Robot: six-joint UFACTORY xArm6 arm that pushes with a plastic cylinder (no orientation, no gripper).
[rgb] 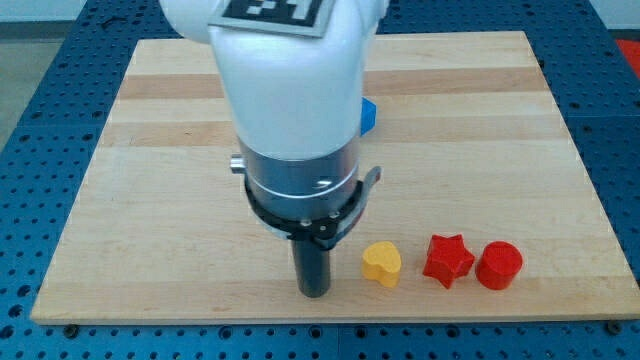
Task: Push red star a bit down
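Observation:
The red star (447, 260) lies on the wooden board (150, 200) near the view's bottom right. A red cylinder (499, 265) sits just to its right, close to or touching it. A yellow heart (381, 264) sits just to its left. My tip (314, 292) rests on the board left of the yellow heart, about two block widths left of the red star and slightly lower. A blue block (368, 116) shows partly behind the arm, its shape hidden.
The white arm body (290, 90) covers the board's middle and top. The board's bottom edge (330, 318) runs just below the tip and the row of blocks. A blue perforated table surrounds the board.

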